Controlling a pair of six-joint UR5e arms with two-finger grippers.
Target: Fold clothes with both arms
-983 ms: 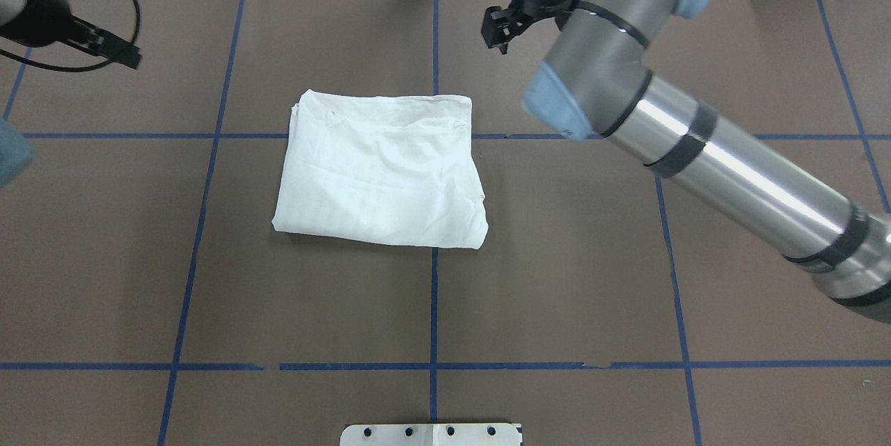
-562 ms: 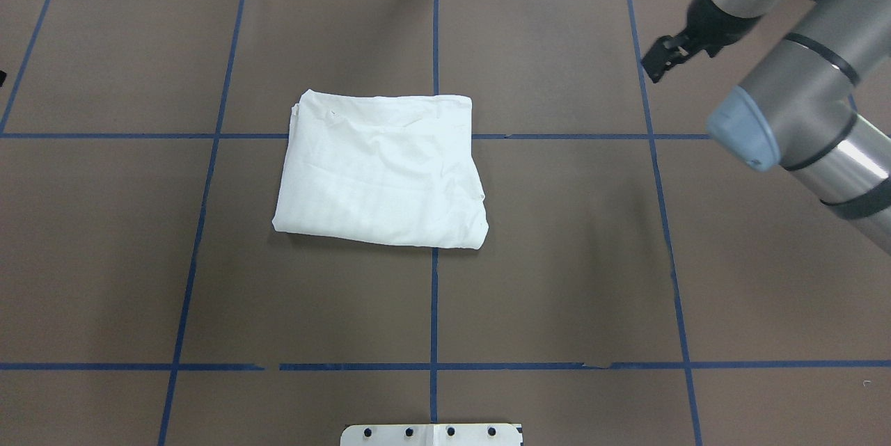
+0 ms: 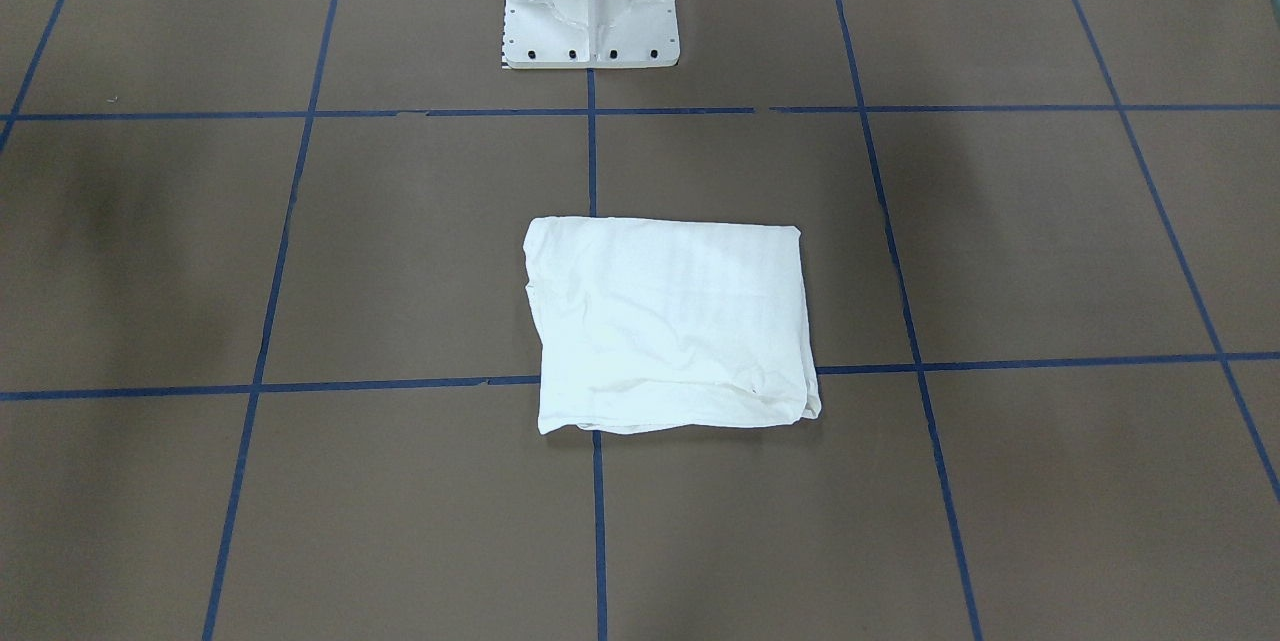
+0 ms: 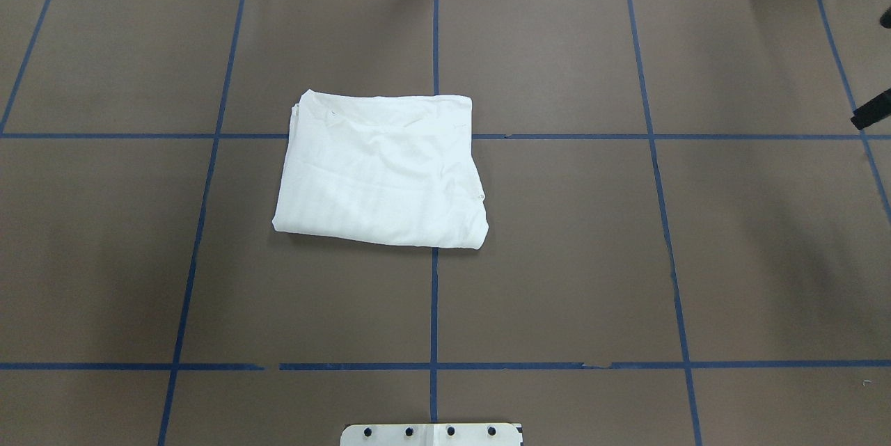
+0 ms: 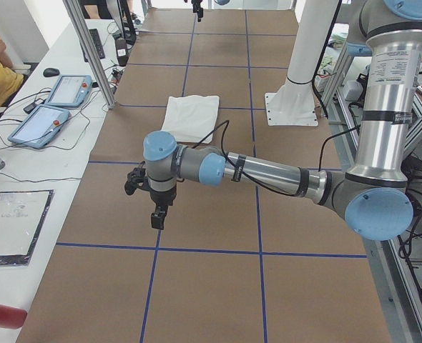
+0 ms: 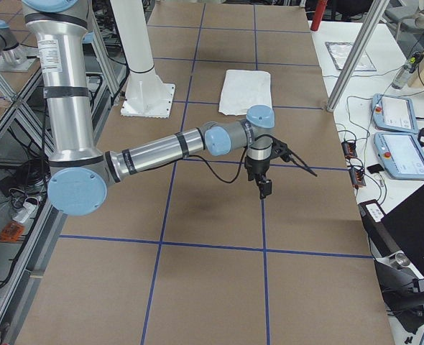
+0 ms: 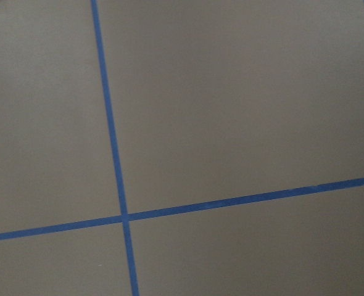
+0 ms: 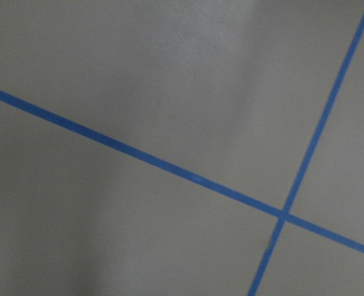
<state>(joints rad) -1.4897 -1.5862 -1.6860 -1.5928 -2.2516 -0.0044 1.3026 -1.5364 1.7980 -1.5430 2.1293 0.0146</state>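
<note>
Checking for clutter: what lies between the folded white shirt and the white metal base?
Only bare brown table cover and blue tape lines lie between the shirt and the base, as the front-facing view shows.

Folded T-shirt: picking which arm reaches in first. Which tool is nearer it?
Left, probably. The T-shirt lies mostly on the robot's left of the centre tape line; the left tool hovers beyond its left edge, the right tool farther beyond its right edge.
</note>
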